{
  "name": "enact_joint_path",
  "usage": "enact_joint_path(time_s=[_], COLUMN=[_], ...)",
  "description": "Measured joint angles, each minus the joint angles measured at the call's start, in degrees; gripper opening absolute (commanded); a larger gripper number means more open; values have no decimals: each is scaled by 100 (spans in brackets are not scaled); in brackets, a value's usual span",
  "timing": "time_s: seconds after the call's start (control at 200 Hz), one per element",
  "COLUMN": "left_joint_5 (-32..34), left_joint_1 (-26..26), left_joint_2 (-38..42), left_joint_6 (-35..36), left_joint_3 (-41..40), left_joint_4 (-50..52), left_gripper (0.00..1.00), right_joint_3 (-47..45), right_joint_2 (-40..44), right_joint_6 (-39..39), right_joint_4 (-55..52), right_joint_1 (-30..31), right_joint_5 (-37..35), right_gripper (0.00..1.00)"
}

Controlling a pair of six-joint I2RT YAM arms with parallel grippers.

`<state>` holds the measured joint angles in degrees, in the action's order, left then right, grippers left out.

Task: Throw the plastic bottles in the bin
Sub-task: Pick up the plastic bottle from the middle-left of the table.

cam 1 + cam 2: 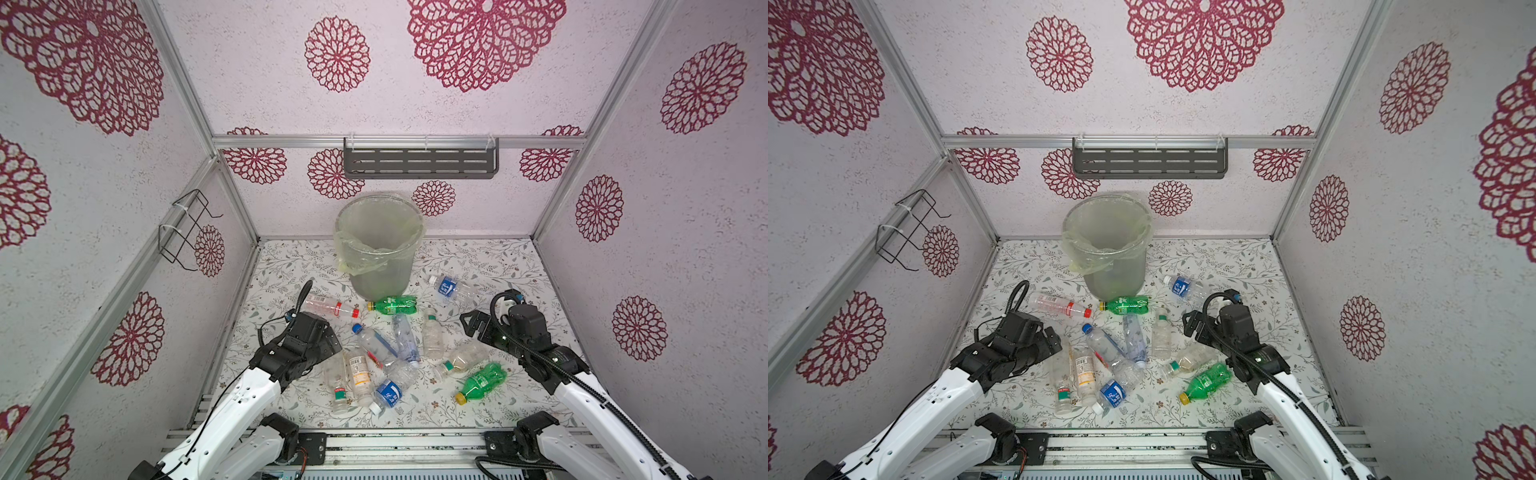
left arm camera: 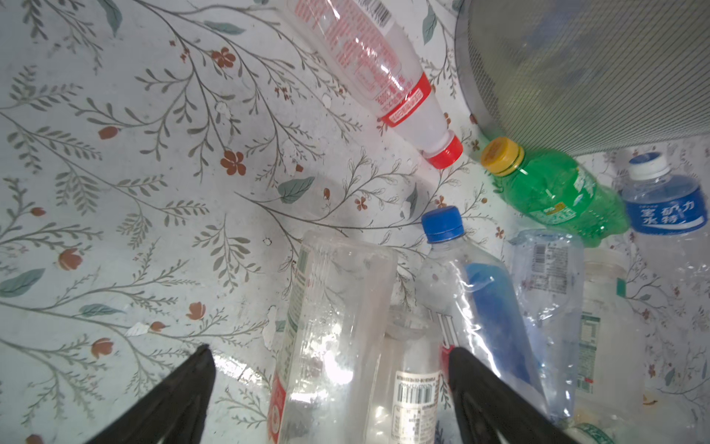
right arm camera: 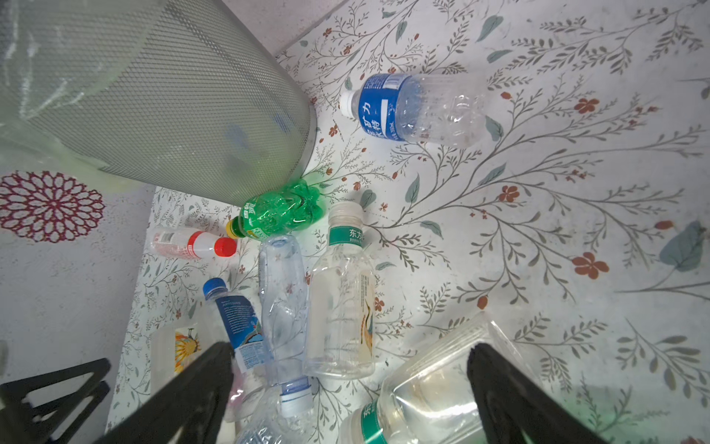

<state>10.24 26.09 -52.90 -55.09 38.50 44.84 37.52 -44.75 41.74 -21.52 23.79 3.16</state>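
Bottles lie flat, long axes scattered; bin upright.

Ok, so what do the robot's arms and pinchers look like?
The left arm and right arm are white shells with black joints. A ribbed black hose runs along the right arm, a thin black wire along the left. The left gripper and right gripper have black, pointed, triangle-shaped fingers.

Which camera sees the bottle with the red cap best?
The left wrist view: the red-capped bottle looks big, with cap and label print clear, though its base is cut off. In both top views it is whole but small; in the right wrist view it is small and far.
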Motion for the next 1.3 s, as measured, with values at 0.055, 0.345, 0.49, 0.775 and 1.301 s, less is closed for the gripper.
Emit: enact_joint_path(time_s=[0.055, 0.345, 0.49, 0.775, 1.301], left_joint_5=[-57, -210, -229, -219, -223], left_joint_1=[7, 68, 111, 186, 190], left_joint_2=[-116, -214, -380, -955, -1259], left_joint_6=[74, 280, 280, 315, 339], left_joint_3=[-48, -258, -350, -339, -581], left_joint_4=[-70, -662, -857, -1064, -1563], left_gripper=[97, 97, 97, 98, 91], right_joint_3=[-4, -538, -739, -931, -802], right_joint_2=[199, 619, 579, 553, -179], right_joint_6=[129, 592, 605, 638, 634], right_joint_4=[-68, -232, -249, 4, 382], right_joint_1=[96, 321, 343, 343, 343], right_joint_5=[-107, -313, -310, -297, -297], right_gripper=[99, 99, 99, 99, 99])
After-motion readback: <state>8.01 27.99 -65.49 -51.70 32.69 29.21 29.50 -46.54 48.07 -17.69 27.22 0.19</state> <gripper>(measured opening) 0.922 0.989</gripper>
